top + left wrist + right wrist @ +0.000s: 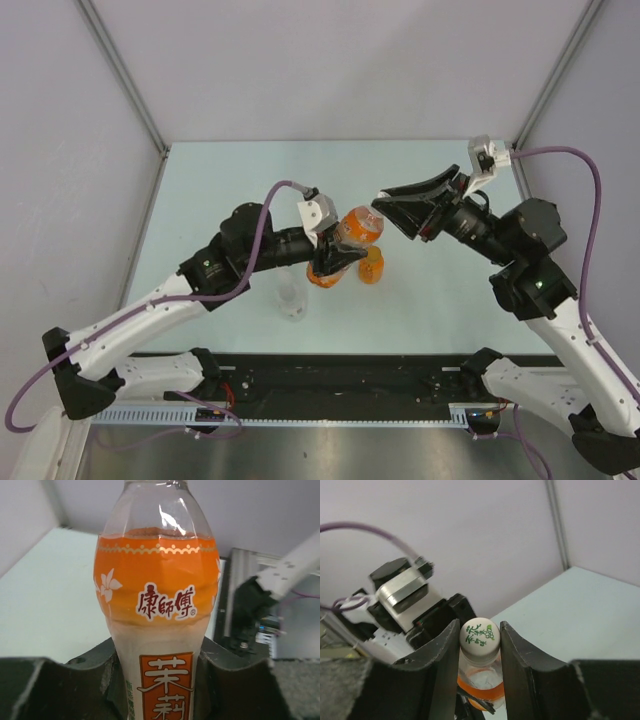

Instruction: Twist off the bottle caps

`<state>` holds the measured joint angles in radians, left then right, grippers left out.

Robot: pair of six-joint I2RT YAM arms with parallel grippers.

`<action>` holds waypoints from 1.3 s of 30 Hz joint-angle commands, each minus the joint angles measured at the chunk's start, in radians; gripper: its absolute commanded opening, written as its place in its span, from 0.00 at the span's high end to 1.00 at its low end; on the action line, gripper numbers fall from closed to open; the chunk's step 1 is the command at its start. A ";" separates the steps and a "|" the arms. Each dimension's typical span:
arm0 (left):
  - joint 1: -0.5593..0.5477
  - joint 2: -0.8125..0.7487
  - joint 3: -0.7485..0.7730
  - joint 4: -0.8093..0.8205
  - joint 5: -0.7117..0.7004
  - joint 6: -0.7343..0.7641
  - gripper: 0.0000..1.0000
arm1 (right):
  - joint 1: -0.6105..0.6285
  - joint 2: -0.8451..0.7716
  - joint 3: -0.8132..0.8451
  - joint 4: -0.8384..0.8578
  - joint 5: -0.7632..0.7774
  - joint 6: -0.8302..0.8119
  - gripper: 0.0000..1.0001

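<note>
My left gripper [330, 258] is shut on the lower body of the taller orange bottle [357, 226] with the orange-white label [165, 685] and holds it tilted above the table, neck toward the right arm. In the left wrist view its fingers [235, 680] press both sides of the bottle [157, 605]. My right gripper [479, 630] is closed around the bottle's white cap [479, 633], which bears green print; both fingers touch its sides. The short squat orange bottle [371, 265] and the clear bottle [291, 297] stand on the table under the arms.
The pale green table [220, 190] has grey walls at the back and both sides. A black rail [340, 375] with the arm bases runs along the near edge. The left arm's purple cable [268, 205] loops above its wrist.
</note>
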<state>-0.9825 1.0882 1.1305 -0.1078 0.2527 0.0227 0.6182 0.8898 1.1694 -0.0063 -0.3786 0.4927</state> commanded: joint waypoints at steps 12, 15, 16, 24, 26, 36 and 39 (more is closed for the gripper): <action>0.143 0.053 0.150 0.324 0.930 -0.424 1.00 | -0.018 -0.048 0.019 0.083 -0.604 -0.134 1.00; 0.145 0.082 0.152 0.431 1.011 -0.530 1.00 | -0.018 -0.052 0.019 0.094 -0.684 -0.134 1.00; 0.145 0.099 0.150 0.459 1.026 -0.556 1.00 | -0.018 -0.052 0.019 0.101 -0.704 -0.134 1.00; 0.145 0.154 0.123 0.844 1.122 -0.871 1.00 | 0.008 -0.071 0.019 0.085 -0.881 -0.183 1.00; 0.145 0.171 0.121 0.917 1.131 -0.932 1.00 | 0.015 -0.074 0.019 0.072 -0.910 -0.197 1.00; 0.145 0.246 0.123 1.206 1.154 -1.179 1.00 | 0.029 -0.081 0.019 0.052 -0.953 -0.221 1.00; 0.148 0.240 0.124 1.127 1.160 -1.115 1.00 | 0.018 -0.084 0.019 0.061 -0.942 -0.214 1.00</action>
<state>-0.8536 1.3682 1.1942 0.8688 1.5410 -1.1122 0.6300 0.8158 1.2030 0.1802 -1.1404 0.2501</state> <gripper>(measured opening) 0.436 0.381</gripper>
